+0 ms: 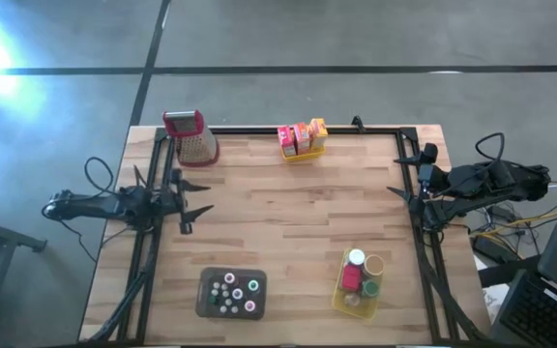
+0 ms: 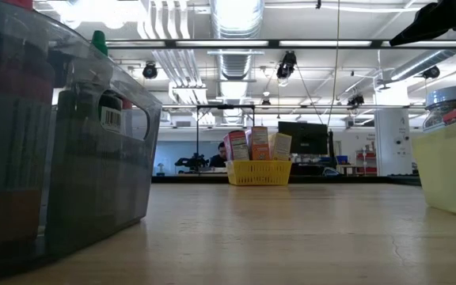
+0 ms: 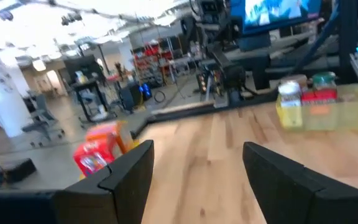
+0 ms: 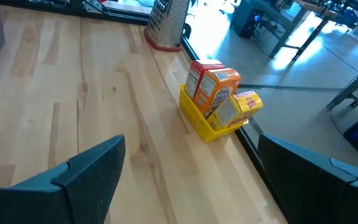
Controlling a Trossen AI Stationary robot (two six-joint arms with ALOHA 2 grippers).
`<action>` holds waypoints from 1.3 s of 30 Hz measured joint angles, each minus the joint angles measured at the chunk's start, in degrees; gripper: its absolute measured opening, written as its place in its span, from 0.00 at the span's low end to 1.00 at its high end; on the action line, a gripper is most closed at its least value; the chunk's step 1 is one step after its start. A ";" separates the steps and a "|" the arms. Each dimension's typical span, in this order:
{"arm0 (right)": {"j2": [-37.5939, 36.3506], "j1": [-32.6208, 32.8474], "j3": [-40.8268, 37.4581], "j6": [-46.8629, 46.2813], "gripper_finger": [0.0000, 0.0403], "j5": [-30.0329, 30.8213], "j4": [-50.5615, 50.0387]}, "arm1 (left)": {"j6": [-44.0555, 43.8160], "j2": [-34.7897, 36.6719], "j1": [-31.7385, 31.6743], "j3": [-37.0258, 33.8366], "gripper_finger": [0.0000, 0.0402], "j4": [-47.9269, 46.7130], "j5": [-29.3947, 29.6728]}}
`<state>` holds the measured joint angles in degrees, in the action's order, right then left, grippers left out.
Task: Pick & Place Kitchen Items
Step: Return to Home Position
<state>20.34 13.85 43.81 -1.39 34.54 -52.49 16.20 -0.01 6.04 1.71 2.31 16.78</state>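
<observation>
Closest to the low camera stands the dark see-through bin [image 2: 70, 158], filled with small bottles [image 1: 232, 290] whose caps are green, pink, white and red. It lies well apart from the left gripper [image 3: 197, 152], off to that gripper's right and nearer the front of the wooden table [image 1: 288, 213]. The left gripper is at the table's left edge, its fingers partly open with nothing between them. Across the table ahead of it sits a yellow basket [image 1: 339, 300] holding little jars [image 1: 361, 269]. The right gripper [image 4: 191, 146] waits at the right edge, spread wide and likewise empty, with that basket near it on the front side. Ahead of its fingers, at the far edge, a second yellow basket [image 4: 197, 121] carries orange and yellow boxes [image 4: 213, 87], and the red-handled metal grater [image 1: 196, 143] stands beyond that.
</observation>
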 joint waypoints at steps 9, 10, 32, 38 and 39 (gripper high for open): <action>-0.02 0.00 0.00 -0.04 0.90 0.00 0.00 | -5.31 0.01 -4.59 -1.16 0.63 -0.83 -12.64; 0.00 0.00 0.00 -0.03 0.90 0.00 0.00 | -5.69 0.02 -5.29 -1.16 0.63 -1.28 -15.37; 0.00 0.00 0.00 0.01 0.90 0.00 0.01 | -6.35 0.02 -5.81 -1.26 0.63 -1.10 -19.28; 0.00 0.00 0.00 0.06 0.90 0.00 0.02 | -6.33 0.02 -5.81 -1.30 0.63 -1.08 -19.28; 0.00 0.00 0.00 -0.01 0.90 0.00 0.00 | -6.35 0.02 -5.81 -1.30 0.63 -1.08 -19.28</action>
<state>20.34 13.85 43.81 -1.40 34.54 -52.49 9.85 0.01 0.23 0.40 1.23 -2.50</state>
